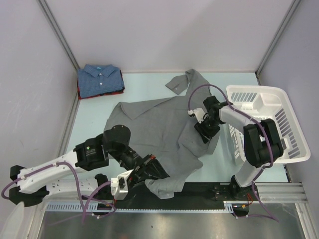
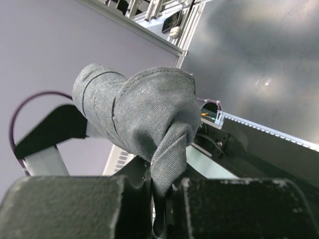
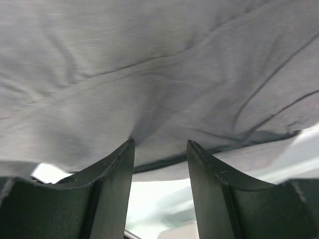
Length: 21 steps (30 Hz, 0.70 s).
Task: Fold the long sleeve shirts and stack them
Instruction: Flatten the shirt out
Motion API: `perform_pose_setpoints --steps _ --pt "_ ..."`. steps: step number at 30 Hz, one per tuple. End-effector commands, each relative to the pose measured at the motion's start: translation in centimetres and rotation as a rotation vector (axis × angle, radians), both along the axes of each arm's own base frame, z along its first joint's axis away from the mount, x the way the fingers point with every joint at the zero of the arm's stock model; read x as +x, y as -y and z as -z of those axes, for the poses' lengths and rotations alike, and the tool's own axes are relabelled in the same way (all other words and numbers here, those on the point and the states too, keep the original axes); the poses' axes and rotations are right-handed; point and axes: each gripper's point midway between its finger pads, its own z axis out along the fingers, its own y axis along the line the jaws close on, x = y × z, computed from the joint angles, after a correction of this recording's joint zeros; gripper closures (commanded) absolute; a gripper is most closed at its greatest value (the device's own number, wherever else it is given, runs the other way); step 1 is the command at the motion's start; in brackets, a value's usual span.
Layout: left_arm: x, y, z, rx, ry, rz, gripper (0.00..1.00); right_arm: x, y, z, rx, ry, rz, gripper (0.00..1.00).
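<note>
top: grey shirt [image 1: 159,127] spread mid-table; blue shirt [image 1: 99,79] folded atop dark red shirt [image 1: 102,93], far-left corner | left wrist: left gripper [image 2: 162,191] pinching bunched grey cloth | right wrist: right gripper [image 3: 160,147] fingers spread, tips at grey cloth

Three shirts lay in view: one grey shirt [image 1: 159,127], one blue shirt [image 1: 99,78], one dark red shirt [image 1: 113,91]. One white basket [image 1: 288,124] stood there. Two arms showed: left arm [image 1: 55,172], right arm [image 1: 259,144].

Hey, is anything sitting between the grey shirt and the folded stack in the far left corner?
Nothing visible: only bare table separates the grey shirt from the folded blue shirt in that corner.
</note>
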Motion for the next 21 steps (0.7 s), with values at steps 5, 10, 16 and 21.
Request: perform_pose_setpoints --steps 5,10,16,21 --pt "-1.5 -0.9 -0.7 -0.113 0.087 0.098 0.99 1.7 3.0 1.5 -0.155 0.064 -0.103 0.5" --pt "2.9 1.2 -2.6 -0.012 -0.276 -0.161 1.0 1.8 1.2 -1.2 -0.03 0.061 -0.098 0.46" --pt "14.7 2.4 0.6 -0.012 -0.853 -0.722 1.0 1.8 -0.7 -9.4 0.21 0.154 -0.075 0.3" --pt "23.1 1.8 6.3 0.068 -1.143 -0.996 1.0 -0.1 -1.4 -14.2 0.36 0.157 -0.06 0.15"
